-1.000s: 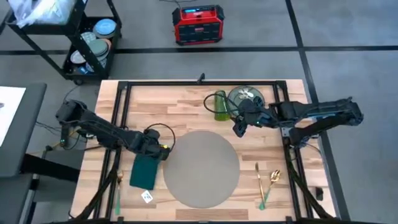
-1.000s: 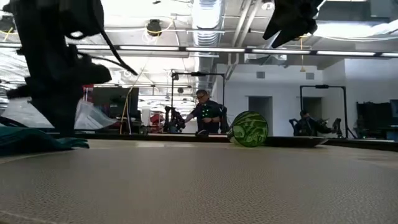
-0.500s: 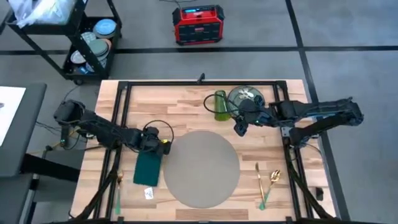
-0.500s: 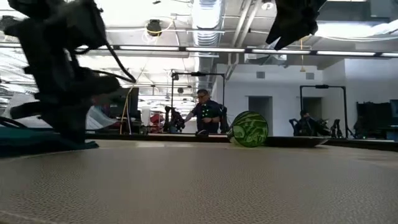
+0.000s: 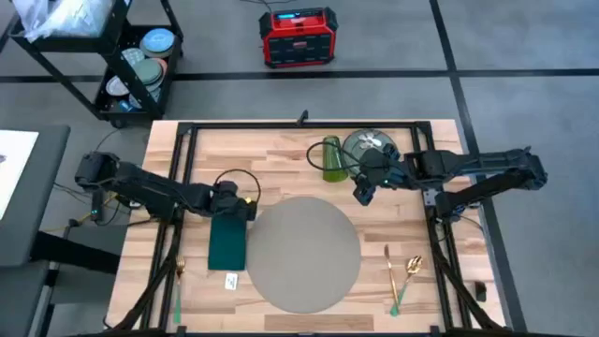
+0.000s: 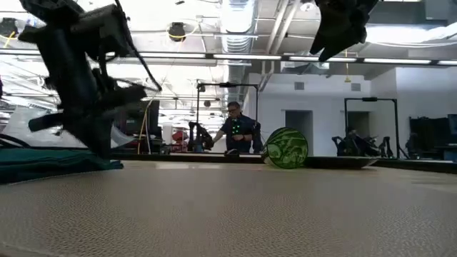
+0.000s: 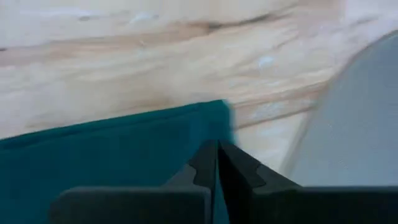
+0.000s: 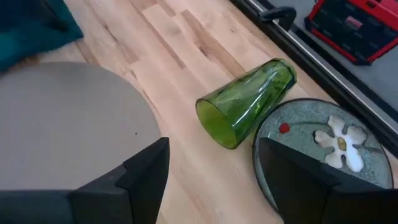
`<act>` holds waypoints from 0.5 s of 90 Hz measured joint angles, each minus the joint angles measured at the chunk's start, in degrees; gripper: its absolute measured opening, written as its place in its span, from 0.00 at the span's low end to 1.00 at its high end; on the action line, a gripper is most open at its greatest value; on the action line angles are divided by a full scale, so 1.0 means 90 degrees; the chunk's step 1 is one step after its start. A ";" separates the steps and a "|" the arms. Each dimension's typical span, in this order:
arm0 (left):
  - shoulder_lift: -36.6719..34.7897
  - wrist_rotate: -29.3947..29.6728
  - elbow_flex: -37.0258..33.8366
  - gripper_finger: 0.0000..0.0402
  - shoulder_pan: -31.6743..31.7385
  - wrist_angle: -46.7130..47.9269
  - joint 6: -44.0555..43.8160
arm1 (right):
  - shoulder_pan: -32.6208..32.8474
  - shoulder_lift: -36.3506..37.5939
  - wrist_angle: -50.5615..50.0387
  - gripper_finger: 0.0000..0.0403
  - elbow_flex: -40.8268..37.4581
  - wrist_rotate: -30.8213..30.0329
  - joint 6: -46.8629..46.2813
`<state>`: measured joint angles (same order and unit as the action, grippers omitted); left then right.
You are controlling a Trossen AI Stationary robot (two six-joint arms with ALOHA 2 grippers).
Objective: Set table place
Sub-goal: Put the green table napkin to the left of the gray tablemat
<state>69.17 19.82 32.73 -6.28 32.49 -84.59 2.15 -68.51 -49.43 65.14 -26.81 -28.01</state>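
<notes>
We are pinching the napkin (image 5: 227, 243) in our left hand (image 5: 235, 209), fingers together on its edge, laying it straight just beside the placemat (image 5: 303, 253) on the bench (image 5: 271, 159). Our right hand (image 5: 360, 192) is waiting, fingers apart, over the glass (image 5: 331, 157) and plate (image 5: 367, 146).

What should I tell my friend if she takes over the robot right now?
Left end effector: shut on the dark green rectangular cloth napkin, at its far edge, just left of the round grey placemat.
Right end effector: open, above the light wooden table, near the green glass tumbler lying on its side and the dark floral plate.
Done: placemat laid; napkin beside it.
Left: plate and tumbler not yet on the placemat. Gold cutlery lies right of it, one gold piece near the left edge.
</notes>
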 joint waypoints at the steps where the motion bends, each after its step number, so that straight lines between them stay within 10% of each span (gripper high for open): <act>1: -0.0054 0.0001 0.0022 0.00 0.0000 0.0047 -0.0014 | 0.0000 0.0000 -0.0001 0.58 0.0000 0.0001 0.0000; 45: -0.0329 -0.0005 0.0834 0.00 -0.2331 0.1654 -0.1803 | -0.0005 -0.0002 -0.0005 0.58 0.0000 -0.0002 0.0167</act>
<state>66.20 19.77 40.23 -27.27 47.38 -100.82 2.11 -68.53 -49.47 65.14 -26.83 -26.50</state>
